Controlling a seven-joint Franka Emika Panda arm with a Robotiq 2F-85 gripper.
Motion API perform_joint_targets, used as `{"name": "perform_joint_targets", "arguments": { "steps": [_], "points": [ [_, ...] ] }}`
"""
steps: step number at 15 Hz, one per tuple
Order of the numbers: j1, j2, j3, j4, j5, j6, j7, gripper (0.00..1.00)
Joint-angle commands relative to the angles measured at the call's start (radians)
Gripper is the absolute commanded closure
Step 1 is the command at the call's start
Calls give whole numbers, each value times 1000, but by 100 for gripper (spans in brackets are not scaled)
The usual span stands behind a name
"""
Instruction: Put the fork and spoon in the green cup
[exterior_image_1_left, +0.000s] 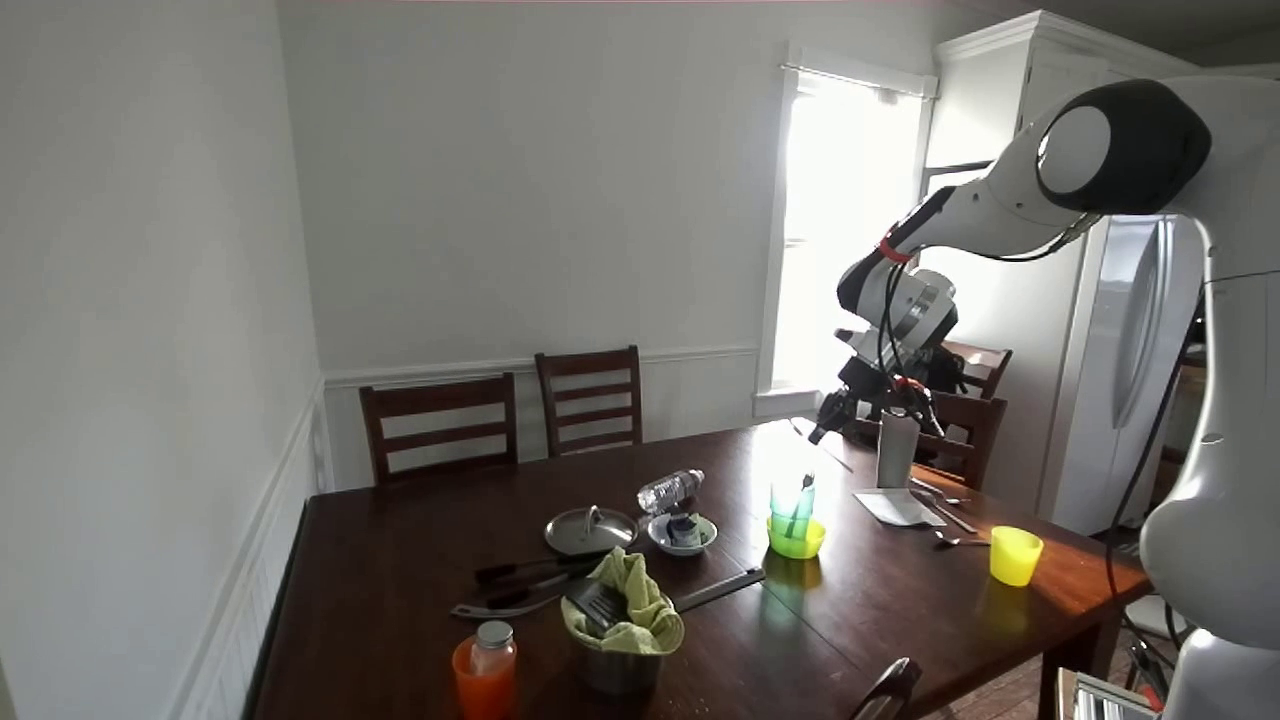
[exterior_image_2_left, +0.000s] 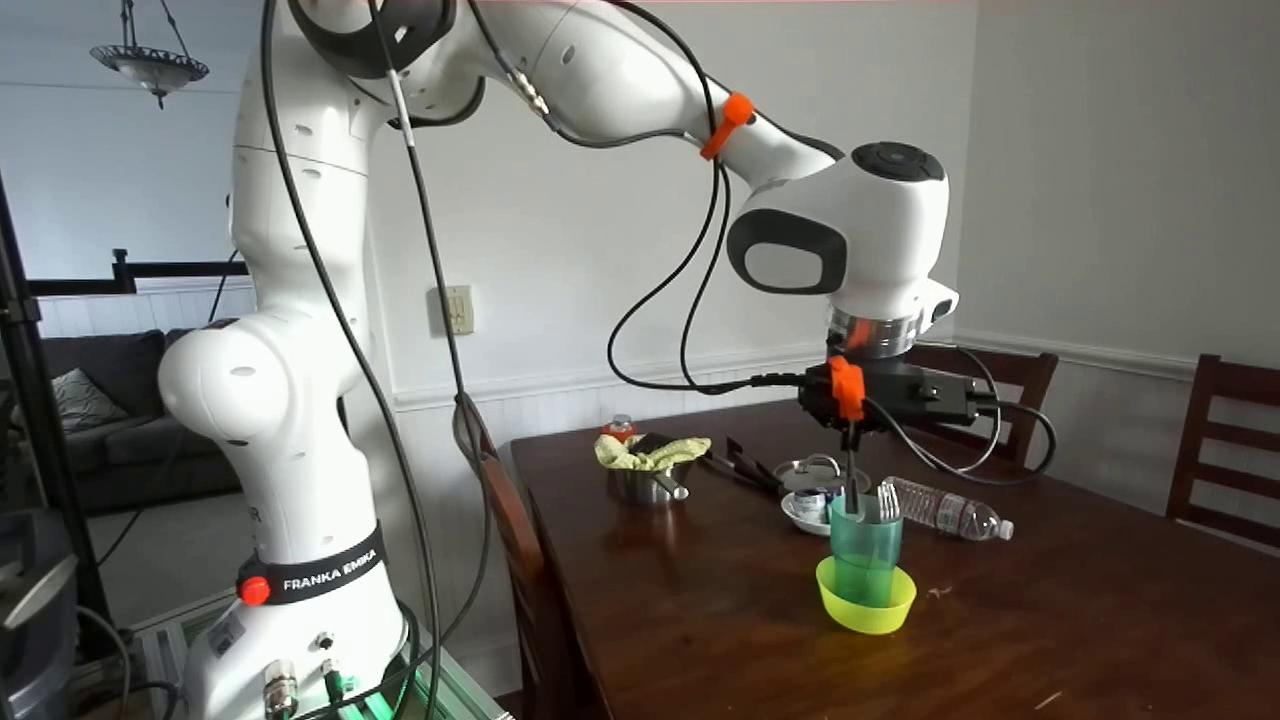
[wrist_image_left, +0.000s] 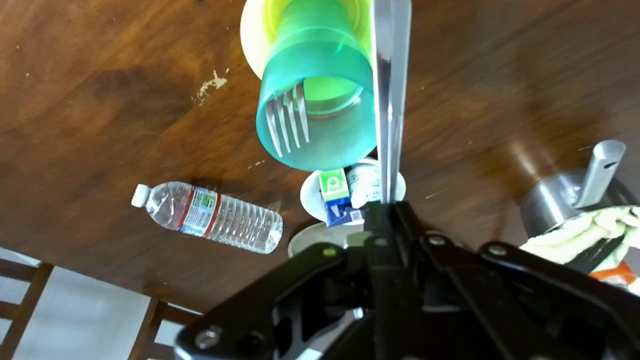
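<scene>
Tool (wrist_image_left: 388, 207) grips utensil (wrist_image_left: 391, 100) near cup rim (wrist_image_left: 320, 163).

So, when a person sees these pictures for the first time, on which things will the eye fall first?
Probably on the big white robot arm, arching across the top of an exterior view. Next would come the bright yellow-green bowl on the dark table, with the green cup standing in it and the fork inside the cup, tines up. In the wrist view, the pincer grips a slim metal utensil reaching the top edge.
</scene>
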Motion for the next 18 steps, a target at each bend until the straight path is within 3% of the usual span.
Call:
{"name": "perform_joint_targets", "arguments": {
  "steps": [1,10,18],
  "points": [
    [20,11,-29,4,156,-8,-91,98],
    [45,89,-53,18,441,-26,-246,98],
    [73,134,-86,24,599,-59,-360,98]
  ]
}}
